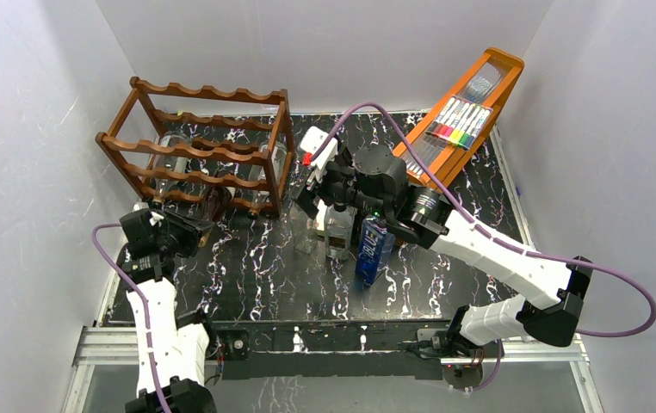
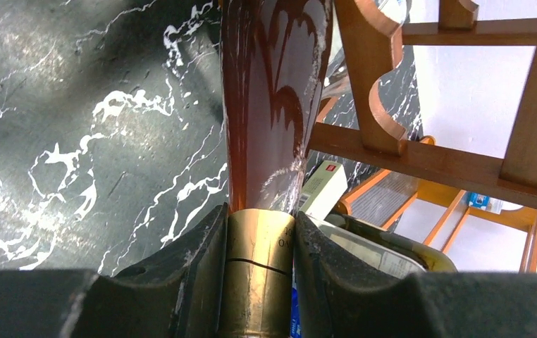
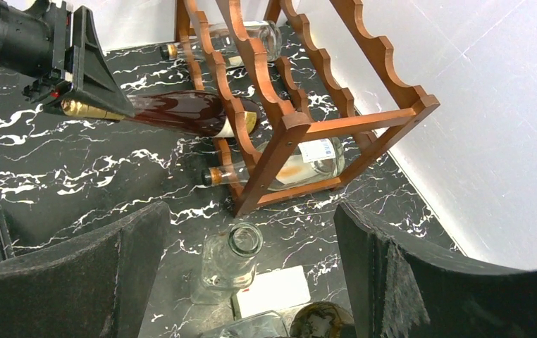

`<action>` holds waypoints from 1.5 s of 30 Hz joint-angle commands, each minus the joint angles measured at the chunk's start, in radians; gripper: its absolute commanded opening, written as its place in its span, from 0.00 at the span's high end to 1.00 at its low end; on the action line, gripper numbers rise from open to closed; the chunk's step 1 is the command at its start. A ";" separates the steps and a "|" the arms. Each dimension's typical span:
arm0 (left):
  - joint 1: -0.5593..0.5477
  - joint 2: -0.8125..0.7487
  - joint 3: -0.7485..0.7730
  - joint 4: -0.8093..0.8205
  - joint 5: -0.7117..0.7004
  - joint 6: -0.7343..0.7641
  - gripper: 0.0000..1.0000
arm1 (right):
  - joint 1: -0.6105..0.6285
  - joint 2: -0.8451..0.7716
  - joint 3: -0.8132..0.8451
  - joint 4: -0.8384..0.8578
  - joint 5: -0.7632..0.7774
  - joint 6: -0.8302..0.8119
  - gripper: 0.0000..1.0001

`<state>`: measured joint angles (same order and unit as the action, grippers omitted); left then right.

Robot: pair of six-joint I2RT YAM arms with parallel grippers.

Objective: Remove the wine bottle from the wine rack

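The dark red wine bottle (image 3: 181, 113) lies slanted, its base end still between the front rails of the wine rack's lowest tier. The wine rack (image 1: 204, 146) is dark reddish-brown and stands at the back left. My left gripper (image 2: 260, 239) is shut on the bottle's gold foil neck (image 2: 262, 267); it also shows in the top view (image 1: 197, 232) just in front of the rack. The bottle's body (image 2: 273, 105) runs away from the jaws beside the rack (image 2: 421, 158). My right gripper (image 3: 250, 211) is open and empty, hovering over a clear glass bottle (image 3: 230, 264) at mid table (image 1: 320, 185).
Two more bottles lie in the rack, one with a white label (image 3: 301, 162) and a clear one (image 3: 244, 35). Clear bottles (image 1: 337, 228), a blue carton (image 1: 374, 249) and a white box (image 3: 276, 292) stand mid table. A slanted orange tray stand with markers (image 1: 462, 120) is at the back right.
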<state>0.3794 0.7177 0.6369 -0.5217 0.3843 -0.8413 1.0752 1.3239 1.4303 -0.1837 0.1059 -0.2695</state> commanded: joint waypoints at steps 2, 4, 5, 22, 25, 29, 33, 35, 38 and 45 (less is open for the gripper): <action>0.016 0.011 -0.034 -0.243 -0.141 -0.021 1.00 | -0.003 -0.017 0.019 0.062 -0.018 -0.012 0.02; 0.016 0.013 -0.059 -0.218 -0.102 -0.023 1.00 | -0.002 0.002 0.044 0.056 -0.015 -0.018 0.02; 0.016 0.009 -0.073 -0.206 -0.095 -0.028 1.00 | -0.002 0.018 0.064 0.045 -0.008 -0.024 0.02; 0.016 0.024 -0.039 -0.194 -0.099 0.007 1.00 | 0.002 0.647 0.829 -0.454 0.134 0.051 0.02; 0.016 0.028 -0.034 -0.195 -0.101 0.007 1.00 | 0.003 0.694 0.829 -0.406 0.237 0.049 0.02; 0.016 0.035 -0.016 -0.205 -0.103 0.014 1.00 | -0.002 0.744 0.811 -0.297 0.368 0.050 0.02; 0.017 0.038 0.017 -0.237 -0.146 0.032 1.00 | -0.034 0.785 0.800 -0.161 0.459 0.059 0.06; 0.016 0.040 0.034 -0.260 -0.165 0.040 1.00 | -0.055 0.802 0.804 -0.119 0.470 0.070 0.08; 0.016 0.041 0.054 -0.291 -0.186 0.052 1.00 | -0.086 0.818 0.800 -0.062 0.461 0.067 0.10; 0.014 0.036 0.086 -0.340 -0.209 0.097 1.00 | -0.144 0.855 0.826 -0.029 0.471 0.053 0.11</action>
<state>0.3771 0.7586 0.6910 -0.6071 0.3576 -0.7563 1.0321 2.1468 2.1979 -0.4042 0.4591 -0.2077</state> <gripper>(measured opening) 0.344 0.896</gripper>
